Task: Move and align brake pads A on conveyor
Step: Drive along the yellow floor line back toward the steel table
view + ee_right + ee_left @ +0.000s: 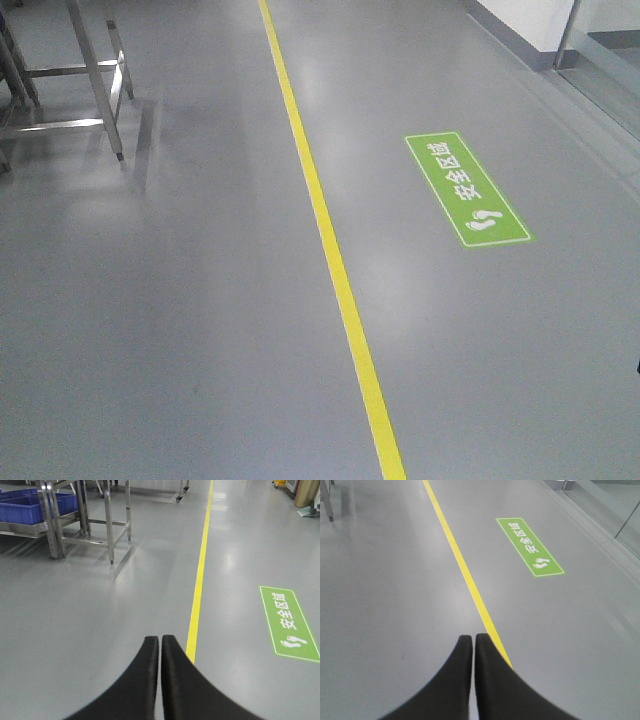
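Observation:
The brake pads A and the conveyor are out of view in every frame. My left gripper (pixel 473 637) is shut, its black fingers pressed together with nothing between them, held above bare grey floor beside a yellow floor line (pixel 462 567). My right gripper (pixel 160 639) is likewise shut and holds nothing, over the same grey floor just left of the yellow line (pixel 199 575). Neither gripper appears in the front view.
A yellow line (pixel 322 215) runs along the grey floor, with a green floor sign (pixel 466 189) to its right. A steel frame (pixel 95 75) stands at the far left. Blue bins (pixel 22 505) sit on a steel rack (pixel 82 520).

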Available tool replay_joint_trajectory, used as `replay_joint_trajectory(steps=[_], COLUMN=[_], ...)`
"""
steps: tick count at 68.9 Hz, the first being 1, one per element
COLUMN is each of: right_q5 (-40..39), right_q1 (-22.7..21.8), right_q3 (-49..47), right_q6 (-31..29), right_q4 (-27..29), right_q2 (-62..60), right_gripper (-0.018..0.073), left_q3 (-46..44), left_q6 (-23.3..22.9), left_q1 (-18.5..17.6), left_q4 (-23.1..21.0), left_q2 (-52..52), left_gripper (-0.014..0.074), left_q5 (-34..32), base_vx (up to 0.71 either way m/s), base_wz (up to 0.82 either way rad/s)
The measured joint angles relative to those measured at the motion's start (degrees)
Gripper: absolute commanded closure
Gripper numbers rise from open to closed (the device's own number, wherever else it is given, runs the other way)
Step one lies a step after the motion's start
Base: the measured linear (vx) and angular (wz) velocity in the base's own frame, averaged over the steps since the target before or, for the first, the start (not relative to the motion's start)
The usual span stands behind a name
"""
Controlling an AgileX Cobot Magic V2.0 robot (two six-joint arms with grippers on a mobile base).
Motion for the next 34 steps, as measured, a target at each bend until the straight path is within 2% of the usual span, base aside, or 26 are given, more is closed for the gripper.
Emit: replay_joint_trajectory(steps=[34], right_q5=[0.0], right_q1=[0.0], right_q3=[0.0], right_q6=[0.0], right_q4=[0.0], right_q2=[0.0], right_gripper=[0.0563], left_q3=[0.0], left_q6=[0.0], left_q1=[0.0], left_q4=[0.0], left_q2=[0.0], left_gripper=[0.0603], left_q5=[0.0], base_vx=[0.57], base_wz=[0.07])
